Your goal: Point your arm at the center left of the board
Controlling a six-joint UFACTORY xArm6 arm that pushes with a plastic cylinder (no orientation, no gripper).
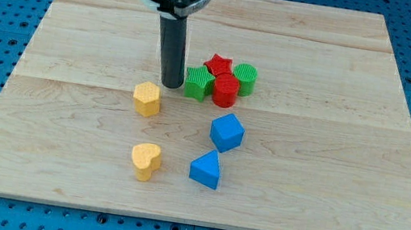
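My tip (171,85) rests on the wooden board (59,109) a little above its middle. It stands just left of the green star block (198,82) and just above and right of the yellow hexagon block (147,98). The dark rod rises from the tip to the arm's mount at the view's top. Whether the tip touches the green star block cannot be told.
A red star block (219,65), a red cylinder block (225,90) and a green cylinder block (247,80) cluster right of the green star. A blue cube block (227,131), a blue triangular block (206,169) and a yellow heart block (145,160) lie below.
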